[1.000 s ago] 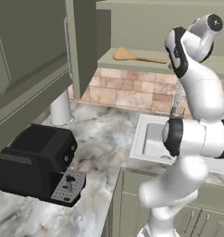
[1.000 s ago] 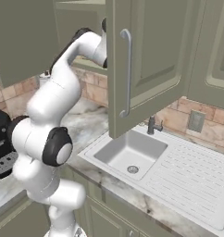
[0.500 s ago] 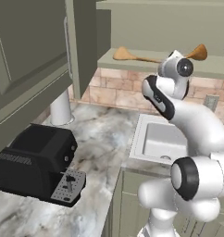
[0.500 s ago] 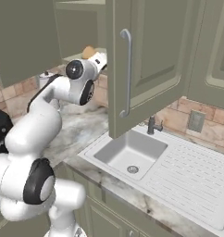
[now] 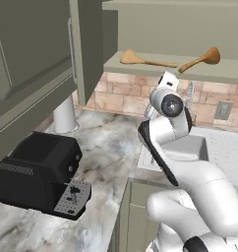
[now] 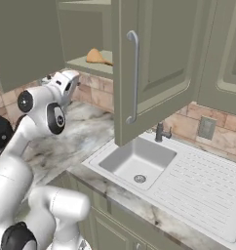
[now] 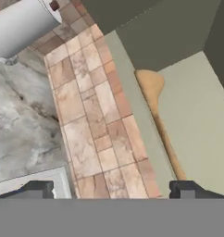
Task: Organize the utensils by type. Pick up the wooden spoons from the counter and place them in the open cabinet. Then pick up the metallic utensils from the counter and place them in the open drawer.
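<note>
Basically done with both wooden spoons (image 5: 143, 60) (image 5: 202, 58) shelved in cabinet (image 5: 224, 72), gripper (image 7: 111, 190) wide and empty, probably needs the metal spoon next.

You are looking at a glossy white arm (image 5: 190, 172) built of thick rounded segments, and dark rings are separating those segments at each joint. In the left base view a round dark cap with a grey centre (image 5: 171, 104) is facing you at about 12 o'clock on the arm; in the right base view two similar dark discs (image 6: 55, 118) are showing. In the hand view small dark square fingertips (image 7: 187, 190) are rising at 5 and 7 o'clock
</note>
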You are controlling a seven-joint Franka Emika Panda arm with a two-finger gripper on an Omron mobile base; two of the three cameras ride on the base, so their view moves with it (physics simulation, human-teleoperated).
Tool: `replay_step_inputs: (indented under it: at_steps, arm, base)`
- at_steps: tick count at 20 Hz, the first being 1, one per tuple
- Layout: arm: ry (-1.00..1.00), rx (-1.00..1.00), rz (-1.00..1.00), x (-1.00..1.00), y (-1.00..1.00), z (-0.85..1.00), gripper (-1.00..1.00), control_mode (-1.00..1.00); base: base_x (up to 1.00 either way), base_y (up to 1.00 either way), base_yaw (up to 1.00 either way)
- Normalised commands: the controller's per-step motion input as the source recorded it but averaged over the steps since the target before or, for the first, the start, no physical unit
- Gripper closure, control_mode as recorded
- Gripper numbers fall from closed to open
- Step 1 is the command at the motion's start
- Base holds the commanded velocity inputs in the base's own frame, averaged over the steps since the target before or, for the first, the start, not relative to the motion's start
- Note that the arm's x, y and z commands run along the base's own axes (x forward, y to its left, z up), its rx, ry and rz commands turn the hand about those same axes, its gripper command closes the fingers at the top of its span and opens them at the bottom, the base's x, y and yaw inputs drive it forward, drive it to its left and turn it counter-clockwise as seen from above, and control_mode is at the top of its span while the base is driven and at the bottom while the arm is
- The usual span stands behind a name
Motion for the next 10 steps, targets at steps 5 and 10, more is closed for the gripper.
replay_step_inputs:
  at_steps: [5,10]
  arm:
    - [0.22,-0.09,0.0,-1.0,0.09,-0.25,-1.0,-1.0]
    - [0.44,-0.02,0.0,-1.0,0.0,-0.61,-1.0,-1.0]
  base:
    - [0.0,0.0,0.0]
    - [0.0,0.0,0.0]
